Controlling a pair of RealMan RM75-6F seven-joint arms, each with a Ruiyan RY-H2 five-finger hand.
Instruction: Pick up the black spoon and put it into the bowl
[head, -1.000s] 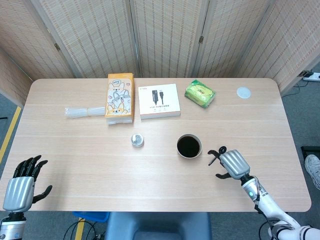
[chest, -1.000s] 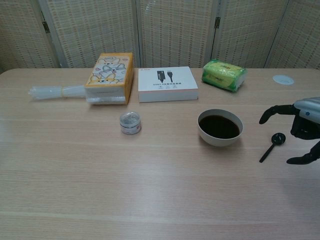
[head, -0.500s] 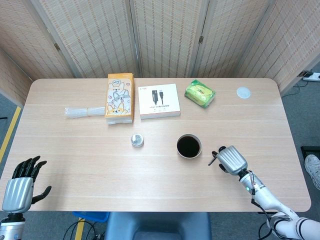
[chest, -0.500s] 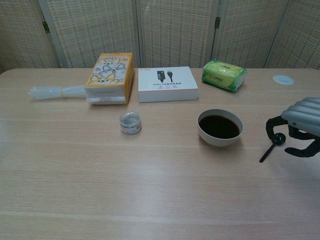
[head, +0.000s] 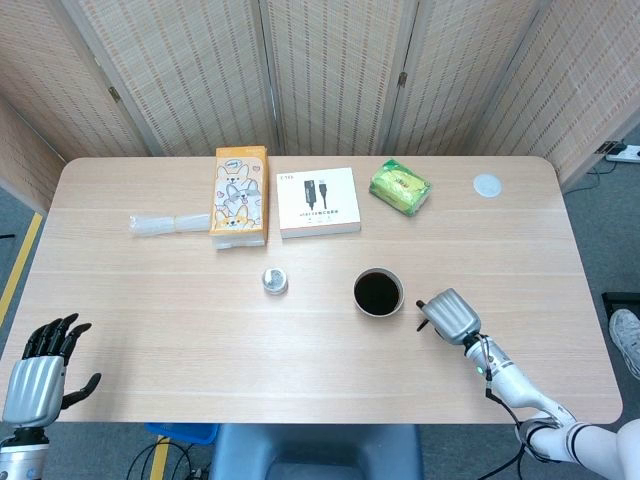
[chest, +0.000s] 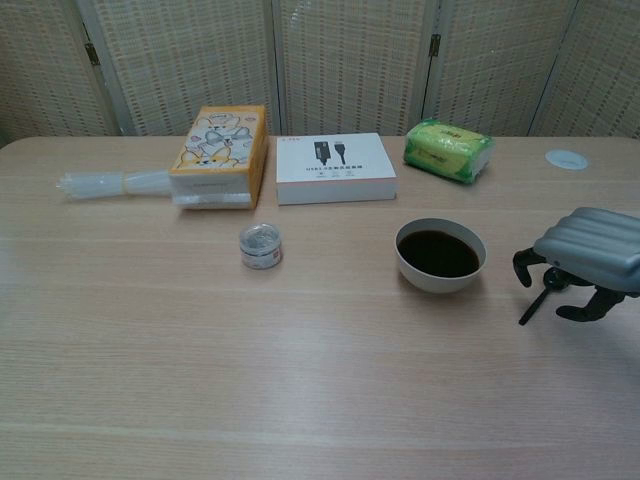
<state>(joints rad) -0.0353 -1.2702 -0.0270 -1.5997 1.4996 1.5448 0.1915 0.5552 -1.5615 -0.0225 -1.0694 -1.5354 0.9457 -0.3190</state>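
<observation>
Chest view shows the right hand (chest: 585, 262) lowered over the black spoon (chest: 535, 302), fingers curled down around the spoon's head; whether it is actually clamped cannot be told. The head is partly seen between the fingers, the handle slanting out below the hand onto the table (chest: 300, 380). The bowl (chest: 440, 254) stands just to the hand's left. Lifting and placing are judged not yet done. The left hand (head: 38, 372) is held apart, empty.
</observation>
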